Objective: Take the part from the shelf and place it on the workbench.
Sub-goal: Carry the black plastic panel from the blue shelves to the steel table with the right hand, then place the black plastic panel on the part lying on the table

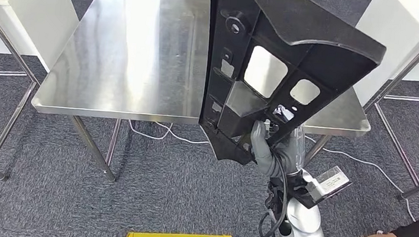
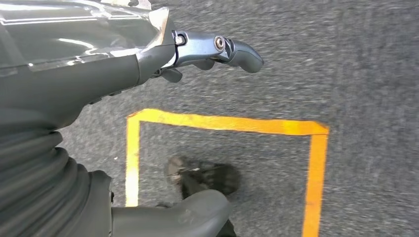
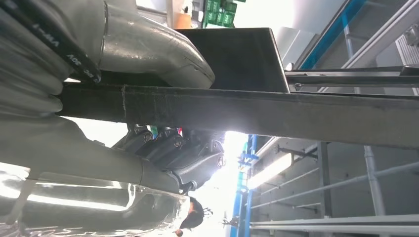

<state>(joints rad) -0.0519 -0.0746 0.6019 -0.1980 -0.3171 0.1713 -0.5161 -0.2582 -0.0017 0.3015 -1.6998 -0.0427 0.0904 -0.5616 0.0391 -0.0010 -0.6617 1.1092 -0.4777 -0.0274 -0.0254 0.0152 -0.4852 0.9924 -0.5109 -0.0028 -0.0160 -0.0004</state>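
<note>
A: Part (image 1: 273, 60) — one black ribbed panel, upright over the workbench (image 1: 131, 56). We judge it stiff, light but top-heavy.

B: Right hand (image 1: 272, 149) wraps its lower edge — we'd grip there. Left hand (image 2: 212, 54) holds nothing, fingers open. One workbench ahead.

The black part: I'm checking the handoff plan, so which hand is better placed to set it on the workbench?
Right. The right hand grips the black part at its lower end, before the steel workbench. The left hand hangs over the carpet, holding nothing.
</note>
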